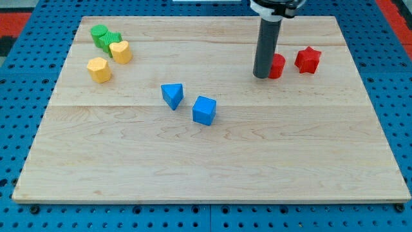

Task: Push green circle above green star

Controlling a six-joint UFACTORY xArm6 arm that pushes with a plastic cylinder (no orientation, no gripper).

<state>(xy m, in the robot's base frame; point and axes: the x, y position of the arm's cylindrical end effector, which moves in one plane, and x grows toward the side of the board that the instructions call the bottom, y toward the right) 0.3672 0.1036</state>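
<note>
Two green blocks touch at the board's top left. The left one [98, 35] has a round outline like a circle. The right one [115, 37] looks like the star and is partly hidden by a yellow block in front of it. My tip [261, 76] is far off at the view's upper right, touching the left side of a red round block [278, 66].
A yellow heart-like block [121, 52] touches the green pair from below. A yellow hexagon [99, 69] lies below-left of it. A blue triangle [172, 95] and a blue cube [204, 110] sit mid-board. A red star [308, 60] lies right of the red round block.
</note>
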